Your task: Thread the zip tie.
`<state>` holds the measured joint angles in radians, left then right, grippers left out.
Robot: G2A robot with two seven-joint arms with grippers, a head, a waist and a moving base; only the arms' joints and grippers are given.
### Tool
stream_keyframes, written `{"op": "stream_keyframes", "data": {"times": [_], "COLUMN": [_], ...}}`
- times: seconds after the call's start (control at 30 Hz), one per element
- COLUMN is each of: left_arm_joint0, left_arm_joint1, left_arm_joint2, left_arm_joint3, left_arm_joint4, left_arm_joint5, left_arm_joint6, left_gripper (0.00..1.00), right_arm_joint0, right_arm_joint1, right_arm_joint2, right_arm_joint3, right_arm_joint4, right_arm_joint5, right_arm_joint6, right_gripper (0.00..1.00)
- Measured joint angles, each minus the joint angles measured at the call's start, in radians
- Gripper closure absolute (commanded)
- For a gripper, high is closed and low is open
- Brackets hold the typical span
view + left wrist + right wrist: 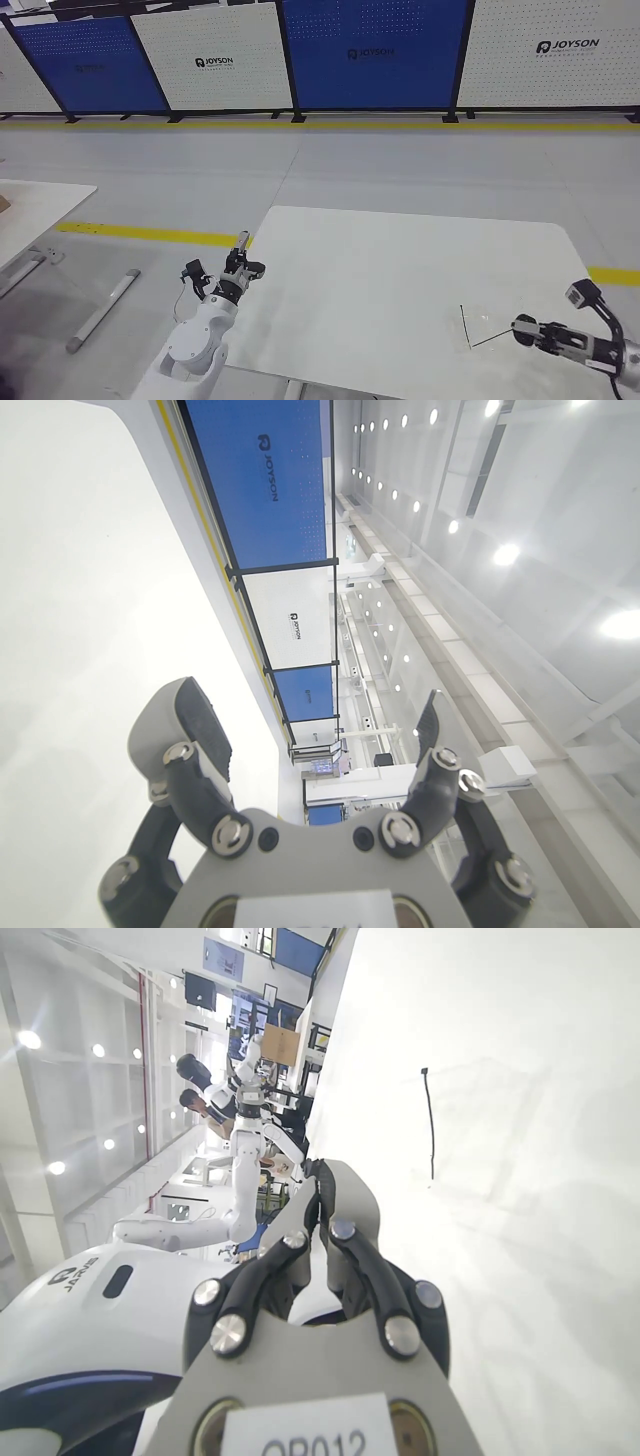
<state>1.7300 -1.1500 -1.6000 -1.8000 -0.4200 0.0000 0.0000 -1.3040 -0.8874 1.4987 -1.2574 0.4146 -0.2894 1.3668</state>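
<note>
A thin black zip tie lies straight and flat on the white table near its front right. In the right wrist view the zip tie shows its small head at the end farther from the robot. My right gripper hovers well above the table just right of the tie, shut, with nothing visible between its pads. A faint dark line in the top view runs from its tip to the tie's near end; I cannot tell what it is. My left gripper stands open and empty at the table's left edge.
The table is bare apart from the tie. A second white table stands at the far left, with a metal bar on the floor between. Blue and white pegboard panels close off the back.
</note>
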Motion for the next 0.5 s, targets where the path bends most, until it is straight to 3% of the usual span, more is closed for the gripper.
{"op": "stream_keyframes", "data": {"times": [0.3,0.37,0.5], "left_arm_joint0": [0.000,0.000,0.000], "left_arm_joint1": [0.000,0.000,0.000], "left_arm_joint2": [0.000,0.000,0.000], "left_arm_joint3": [0.000,0.000,0.000], "left_arm_joint4": [0.000,0.000,0.000], "left_arm_joint5": [0.000,0.000,0.000], "left_arm_joint6": [0.000,0.000,0.000], "left_gripper": [0.00,0.00,0.00], "right_arm_joint0": [-0.001,-0.018,-0.073], "right_arm_joint1": [-0.001,-0.007,-0.020], "right_arm_joint2": [-0.002,-0.015,-0.008], "right_arm_joint3": [-0.004,-0.030,-0.093], "right_arm_joint4": [-0.004,0.004,0.139], "right_arm_joint5": [-0.001,-0.017,-0.053], "right_arm_joint6": [-0.013,-0.060,-0.114], "right_gripper": [1.00,1.00,1.00]}}
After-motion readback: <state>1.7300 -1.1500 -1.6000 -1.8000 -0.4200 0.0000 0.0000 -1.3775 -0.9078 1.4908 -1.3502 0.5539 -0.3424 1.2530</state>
